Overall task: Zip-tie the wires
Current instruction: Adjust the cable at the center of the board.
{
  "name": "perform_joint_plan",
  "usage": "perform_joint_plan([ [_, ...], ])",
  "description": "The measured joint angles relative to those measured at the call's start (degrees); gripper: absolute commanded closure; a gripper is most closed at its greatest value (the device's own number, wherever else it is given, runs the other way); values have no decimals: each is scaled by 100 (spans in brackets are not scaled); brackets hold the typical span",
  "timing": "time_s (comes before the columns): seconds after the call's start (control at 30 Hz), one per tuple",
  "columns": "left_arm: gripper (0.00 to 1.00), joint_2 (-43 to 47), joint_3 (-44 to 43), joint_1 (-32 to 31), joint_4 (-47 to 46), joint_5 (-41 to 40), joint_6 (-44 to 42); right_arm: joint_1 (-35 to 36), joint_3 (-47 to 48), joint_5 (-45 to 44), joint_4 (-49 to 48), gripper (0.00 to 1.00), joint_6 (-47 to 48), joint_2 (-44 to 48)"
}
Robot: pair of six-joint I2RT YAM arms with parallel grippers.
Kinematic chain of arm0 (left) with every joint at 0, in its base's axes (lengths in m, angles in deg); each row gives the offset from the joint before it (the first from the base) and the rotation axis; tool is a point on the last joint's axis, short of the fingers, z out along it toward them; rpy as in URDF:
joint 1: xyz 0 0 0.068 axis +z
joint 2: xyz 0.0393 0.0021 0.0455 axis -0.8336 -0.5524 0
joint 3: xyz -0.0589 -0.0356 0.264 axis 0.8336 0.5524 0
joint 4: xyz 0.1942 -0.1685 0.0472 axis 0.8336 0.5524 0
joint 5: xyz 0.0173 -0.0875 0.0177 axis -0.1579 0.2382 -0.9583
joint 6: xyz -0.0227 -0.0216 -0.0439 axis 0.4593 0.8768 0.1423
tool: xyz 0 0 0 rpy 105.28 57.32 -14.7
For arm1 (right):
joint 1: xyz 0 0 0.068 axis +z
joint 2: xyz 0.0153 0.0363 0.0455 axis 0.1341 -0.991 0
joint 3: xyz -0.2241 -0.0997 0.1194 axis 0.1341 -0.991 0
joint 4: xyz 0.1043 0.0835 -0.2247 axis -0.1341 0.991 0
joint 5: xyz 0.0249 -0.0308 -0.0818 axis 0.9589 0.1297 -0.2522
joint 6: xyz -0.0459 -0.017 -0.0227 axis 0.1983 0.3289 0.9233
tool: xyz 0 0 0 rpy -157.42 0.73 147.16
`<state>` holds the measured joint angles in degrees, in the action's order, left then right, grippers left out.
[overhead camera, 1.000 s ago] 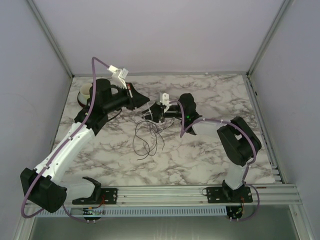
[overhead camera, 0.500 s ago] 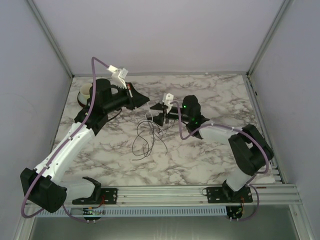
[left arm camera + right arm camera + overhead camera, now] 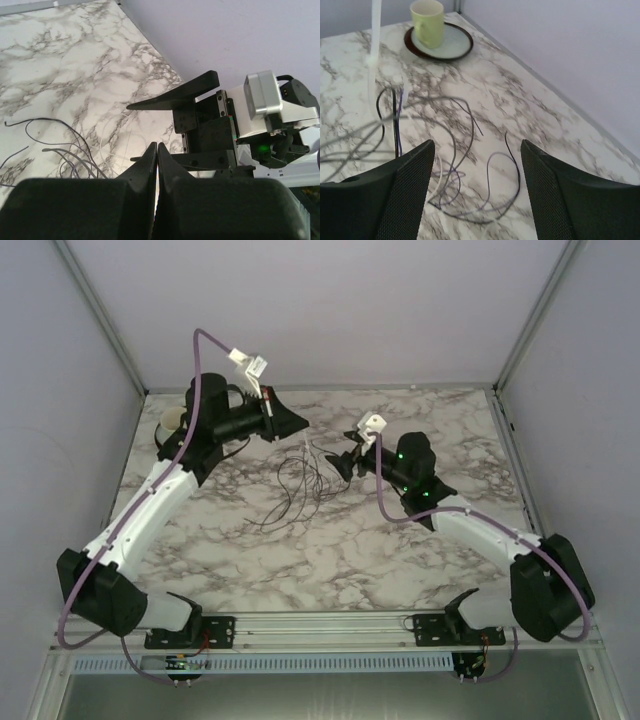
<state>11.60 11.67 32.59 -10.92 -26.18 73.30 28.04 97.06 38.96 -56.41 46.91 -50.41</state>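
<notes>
The wires [image 3: 295, 485] are a loose tangle of thin dark loops, partly lifted off the marble; they also show in the right wrist view [image 3: 473, 128] and the left wrist view [image 3: 50, 119]. A white zip tie [image 3: 371, 60] hangs down into them from above. My left gripper [image 3: 298, 423] is raised just above the tangle, its jaws pressed together [image 3: 157, 146] with a pale sliver between them, seemingly the zip tie. My right gripper [image 3: 342, 458] is open and empty [image 3: 477, 145], just right of the wires, facing the left gripper.
A yellow-green cup [image 3: 427, 22] stands on a dark-rimmed saucer [image 3: 454, 46] at the far left of the table, half hidden behind the left arm in the top view [image 3: 172, 420]. The enclosure walls stand close behind and at both sides.
My left gripper has risen and moved back, drawing the top of the wires up with it. My right gripper has pulled away to the right and stands open.
</notes>
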Motion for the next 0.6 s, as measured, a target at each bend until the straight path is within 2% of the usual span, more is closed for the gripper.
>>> perform_joint_plan([
  [0.23,100,-612,-629,33,-9,546,-26,-269,-970,-70,249,32,103,835],
  [0.33,100,-811,-826,33,35,734,-46,-315,-1366,109,243,35,216,1130],
  [0.47,100,-1054,-1213,37,170,966,-98,-376,-1491,356,219,43,339,1231],
  [0.6,100,-1172,-1473,57,251,1167,-157,-553,-1482,634,127,45,356,1193],
])
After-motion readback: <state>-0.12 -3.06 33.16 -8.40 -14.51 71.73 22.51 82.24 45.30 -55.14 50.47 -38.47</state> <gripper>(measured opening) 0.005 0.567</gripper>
